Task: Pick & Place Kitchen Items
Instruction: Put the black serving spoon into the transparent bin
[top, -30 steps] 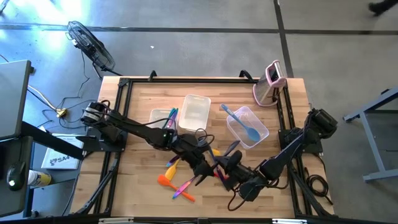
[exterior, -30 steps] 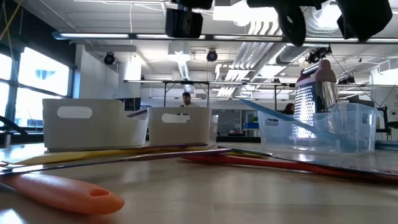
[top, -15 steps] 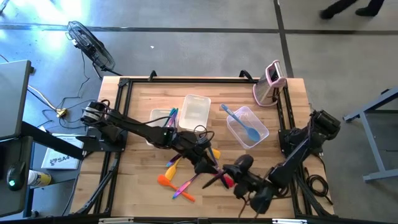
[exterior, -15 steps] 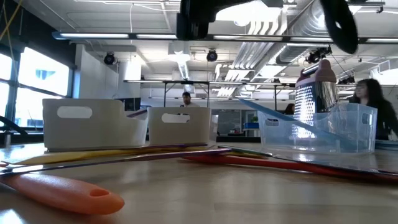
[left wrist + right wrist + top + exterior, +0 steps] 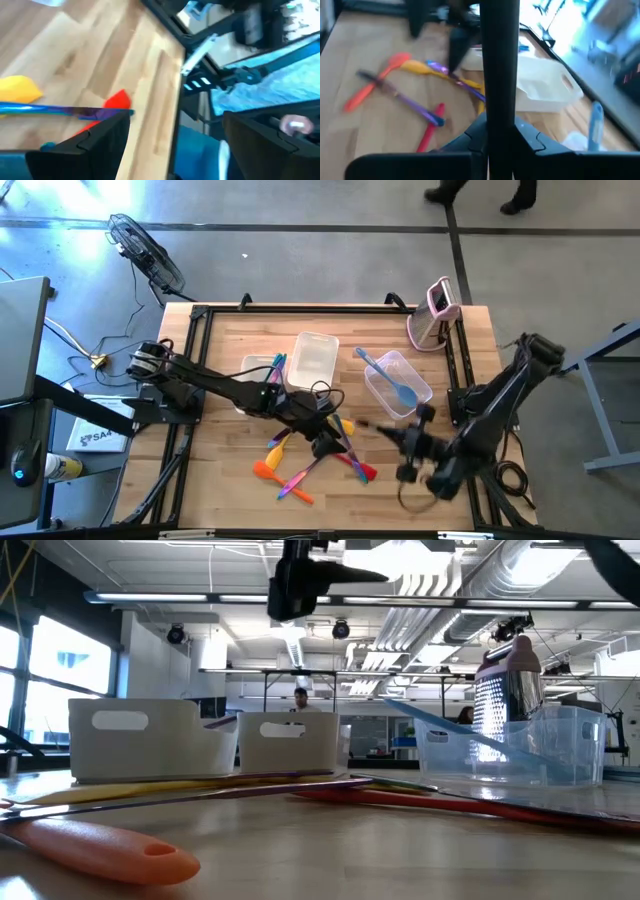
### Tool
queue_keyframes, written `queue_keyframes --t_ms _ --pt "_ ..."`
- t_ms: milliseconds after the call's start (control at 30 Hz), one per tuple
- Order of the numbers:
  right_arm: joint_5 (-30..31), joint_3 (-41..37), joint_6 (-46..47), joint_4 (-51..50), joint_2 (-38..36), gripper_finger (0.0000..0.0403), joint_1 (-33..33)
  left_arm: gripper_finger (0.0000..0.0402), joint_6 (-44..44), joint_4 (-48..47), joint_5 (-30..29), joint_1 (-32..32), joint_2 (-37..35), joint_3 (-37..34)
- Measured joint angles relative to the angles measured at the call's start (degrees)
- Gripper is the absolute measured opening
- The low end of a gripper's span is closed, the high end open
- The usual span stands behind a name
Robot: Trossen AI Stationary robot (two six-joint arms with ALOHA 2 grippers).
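Note:
Several kitchen items lie in a loose pile on the wood table [image 5: 230, 480]: an orange spatula [image 5: 265, 470], a yellow one [image 5: 280, 442], a purple one [image 5: 300, 480] and a red one [image 5: 360, 468]. My left gripper [image 5: 335, 448] hangs open over the pile, and the red one [image 5: 117, 100] and the purple one [image 5: 65, 111] show ahead of its fingers. My right gripper [image 5: 398, 437], to the pile's right, is shut on a black utensil [image 5: 500, 60]. A light blue spoon [image 5: 395, 385] leans in a clear tub [image 5: 420, 395]. My right gripper pinches the black utensil's slim handle [image 5: 500, 120] between its two fingers. The fingers come from the table's right, slanting a little down. The utensil [image 5: 372, 427] sticks out past the fingertips toward the pile, lifted clear of the table.
A white tub [image 5: 313, 360] and a second tub [image 5: 258, 370] with blue-green utensils stand at the back centre. An upright pink-and-white gadget [image 5: 435, 315] stands at the far right corner. A black frame [image 5: 455, 370] runs along the table's edges. People move in the room beyond.
My right gripper has drawn away from my left gripper toward the table's right edge and risen, rolling its wrist, and the black utensil has gone with it, clear of the pile. My left gripper has stayed over the pile.

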Motion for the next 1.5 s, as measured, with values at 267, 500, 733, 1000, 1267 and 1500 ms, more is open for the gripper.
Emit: queue_keyframes --t_ms 267,500,733,1000,1267,1500 --pt "-6.8 -0.1 8.3 -11.4 -11.3 0.0038 -12.5 0.031 3.3 -1.1 -4.6 -3.6 0.0 0.0" --pt "-13.4 -7.4 2.4 -3.5 -18.7 0.0038 -22.2 0.031 5.8 -1.1 -8.1 -8.8 0.0 0.0" --pt "-27.0 -20.6 -4.5 14.5 -26.0 0.0038 -35.5 0.031 5.8 -1.1 -9.7 -13.6 0.0 0.0" --pt "-41.1 -27.7 -8.3 24.6 -28.0 0.0038 -48.9 0.031 7.2 -3.2 -11.2 -16.5 0.0 0.0" --pt "-48.4 -31.8 -4.9 25.0 -25.7 0.0038 -54.4 0.031 7.3 -5.4 -11.6 -16.5 0.1 0.0" --pt "-48.5 -33.3 -4.9 26.2 -24.4 0.0038 -54.7 0.031 8.9 -5.4 -14.4 -16.5 0.1 0.0"
